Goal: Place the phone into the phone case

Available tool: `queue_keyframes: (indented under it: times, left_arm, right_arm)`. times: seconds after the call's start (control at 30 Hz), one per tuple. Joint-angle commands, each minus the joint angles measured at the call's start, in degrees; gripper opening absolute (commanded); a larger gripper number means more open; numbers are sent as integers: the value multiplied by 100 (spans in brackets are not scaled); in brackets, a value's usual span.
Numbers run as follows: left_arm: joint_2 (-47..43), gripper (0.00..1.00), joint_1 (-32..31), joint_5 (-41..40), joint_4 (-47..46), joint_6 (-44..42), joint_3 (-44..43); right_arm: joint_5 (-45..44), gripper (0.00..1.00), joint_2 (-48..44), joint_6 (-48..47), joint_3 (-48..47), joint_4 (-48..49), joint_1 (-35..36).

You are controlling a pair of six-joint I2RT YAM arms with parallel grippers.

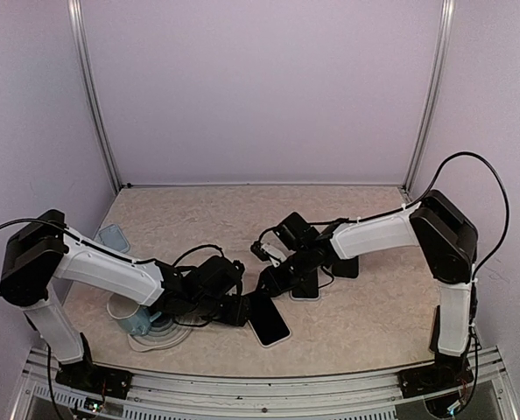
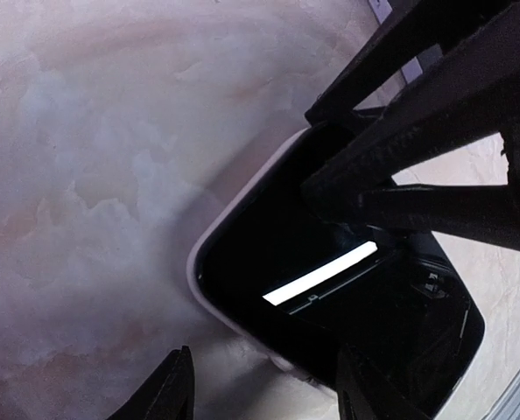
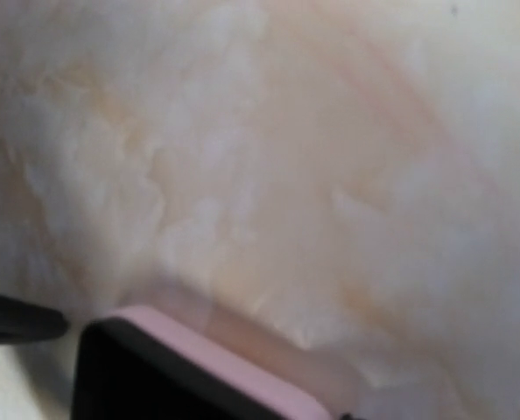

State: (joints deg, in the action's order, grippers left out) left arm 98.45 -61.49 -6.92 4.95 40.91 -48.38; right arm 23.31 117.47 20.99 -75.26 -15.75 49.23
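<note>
We see phone (image 1: 268, 320) in pink case (image 2: 209, 308) on table (image 1: 365, 315) — both arms' jaws apart, neither clamping phone. Risk: uneven press pops corner out, or case slides.

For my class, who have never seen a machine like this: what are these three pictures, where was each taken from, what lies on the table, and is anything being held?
The top picture looks down from above on two robot arms bolted at the near edge of a table. Each arm ends in a two-finger gripper. The other two pictures come from small cameras on the wrists, so they look very close and partly blurred.

On the table lies a dark phone with a pale pink edge, seen close in the left wrist view. The left gripper and right gripper meet beside it; whether either grips it is unclear. Another dark flat thing lies under the right arm. At the left are light blue things, too small to name.
</note>
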Motion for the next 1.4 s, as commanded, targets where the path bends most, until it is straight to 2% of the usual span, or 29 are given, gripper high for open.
queue_keyframes:
  times: [0.0,0.17,0.33,0.43,0.53,0.7,0.87,1.03,1.23,1.37]
  left_arm:
    - [224,56,88,365,-653,18,83]
    - [428,56,123,476,-817,-83,60]
    - [677,52,18,665,-713,-243,-140]
    - [731,50,-46,848,-590,-223,-178]
    - [604,50,-37,823,-515,-194,-112]
    - [191,53,-29,418,180,-140,-157]
    - [-271,53,-22,55,586,36,-125]
    - [-471,52,-103,233,452,220,137]
    - [97,49,-201,663,267,238,150]
    - [704,44,-207,1071,719,43,-59]
  right_arm:
    - [214,34,-314,246,717,156,58]
    - [71,27,-731,669,1404,304,282]
    - [-345,26,-1079,1055,1851,131,656]
    - [-446,34,-1385,1177,2001,73,667]
    - [-750,43,-1539,1058,1766,-291,667]
    - [-791,44,-1453,707,1222,-624,653]
    - [-720,38,-1190,545,992,-700,570]
    - [-585,31,-923,493,959,-712,606]
    - [-744,24,-661,476,940,-934,814]
    - [-838,23,-580,619,1006,-1128,945]
